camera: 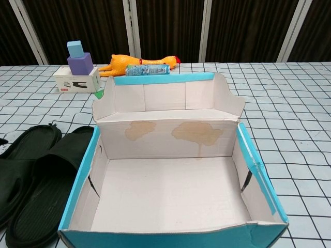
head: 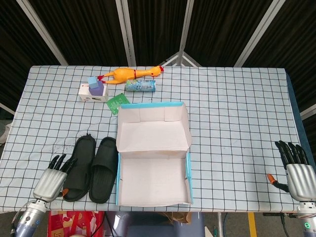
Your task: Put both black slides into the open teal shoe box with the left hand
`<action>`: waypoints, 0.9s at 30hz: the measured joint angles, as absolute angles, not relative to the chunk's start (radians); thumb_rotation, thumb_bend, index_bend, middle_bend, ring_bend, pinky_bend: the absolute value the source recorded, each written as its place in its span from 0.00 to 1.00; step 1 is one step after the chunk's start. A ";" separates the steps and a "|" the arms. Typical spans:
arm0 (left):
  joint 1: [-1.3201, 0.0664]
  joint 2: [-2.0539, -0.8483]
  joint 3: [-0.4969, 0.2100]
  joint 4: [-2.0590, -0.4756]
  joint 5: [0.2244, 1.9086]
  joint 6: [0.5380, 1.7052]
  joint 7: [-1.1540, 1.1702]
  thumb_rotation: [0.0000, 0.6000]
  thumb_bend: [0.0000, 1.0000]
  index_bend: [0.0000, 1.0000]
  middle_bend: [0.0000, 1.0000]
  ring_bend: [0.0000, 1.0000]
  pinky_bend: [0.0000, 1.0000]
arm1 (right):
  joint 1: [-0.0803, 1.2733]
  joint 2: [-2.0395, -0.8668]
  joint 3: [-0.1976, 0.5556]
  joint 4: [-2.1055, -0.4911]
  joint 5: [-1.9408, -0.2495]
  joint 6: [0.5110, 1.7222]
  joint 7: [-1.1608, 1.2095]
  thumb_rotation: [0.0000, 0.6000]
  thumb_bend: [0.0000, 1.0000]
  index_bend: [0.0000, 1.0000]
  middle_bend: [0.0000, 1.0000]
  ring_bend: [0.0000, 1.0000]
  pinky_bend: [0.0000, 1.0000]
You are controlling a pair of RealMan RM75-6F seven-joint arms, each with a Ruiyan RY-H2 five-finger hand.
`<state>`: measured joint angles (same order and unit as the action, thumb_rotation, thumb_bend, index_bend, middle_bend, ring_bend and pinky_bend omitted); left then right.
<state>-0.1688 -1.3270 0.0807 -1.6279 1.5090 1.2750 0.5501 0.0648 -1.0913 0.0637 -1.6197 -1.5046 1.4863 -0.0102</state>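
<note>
Two black slides lie side by side on the checked cloth just left of the open teal shoe box (head: 153, 168): the left slide (head: 79, 168) and the right slide (head: 103, 169). In the chest view the slides (camera: 36, 181) sit beside the box's teal wall (camera: 83, 181), and the box is empty inside. My left hand (head: 49, 180) is at the table's front left, fingers spread, fingertips at the outer edge of the left slide, holding nothing. My right hand (head: 296, 173) rests open at the front right, far from the box.
At the back left stand a white box (head: 93, 93) with a purple and blue block on it, a yellow rubber chicken (head: 129, 74), a small teal tube (head: 140, 86) and a green card (head: 117, 102). The box's lid flap (head: 153, 129) stands up behind.
</note>
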 measured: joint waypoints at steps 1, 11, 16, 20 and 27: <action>-0.169 -1.328 0.080 -1.627 1.507 1.274 0.551 1.00 0.08 0.06 0.20 0.01 0.07 | 0.066 -1.091 0.064 -1.620 -1.505 1.485 -0.010 1.00 0.25 0.05 0.09 0.04 0.04; -0.171 -1.334 0.081 -1.618 1.511 1.278 0.550 1.00 0.19 0.08 0.24 0.01 0.07 | 0.067 -1.090 0.063 -1.620 -1.504 1.481 -0.004 1.00 0.25 0.05 0.09 0.04 0.04; -0.172 -1.336 0.082 -1.615 1.515 1.281 0.549 1.00 0.40 0.13 0.30 0.01 0.07 | 0.065 -1.089 0.063 -1.619 -1.507 1.486 -0.001 1.00 0.25 0.05 0.09 0.04 0.04; -0.172 -1.338 0.079 -1.612 1.507 1.283 0.561 1.00 0.47 0.16 0.33 0.01 0.07 | 0.064 -1.088 0.062 -1.620 -1.507 1.487 0.001 1.00 0.25 0.05 0.09 0.04 0.04; -0.167 -1.333 0.073 -1.619 1.503 1.300 0.561 1.00 0.53 0.20 0.36 0.02 0.07 | 0.063 -1.088 0.062 -1.620 -1.508 1.491 0.001 1.00 0.25 0.05 0.09 0.04 0.04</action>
<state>-0.1670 -1.3329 0.0725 -1.6188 1.5028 1.3001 0.5614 0.0626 -1.0880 0.0622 -1.6201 -1.5078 1.4910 0.0013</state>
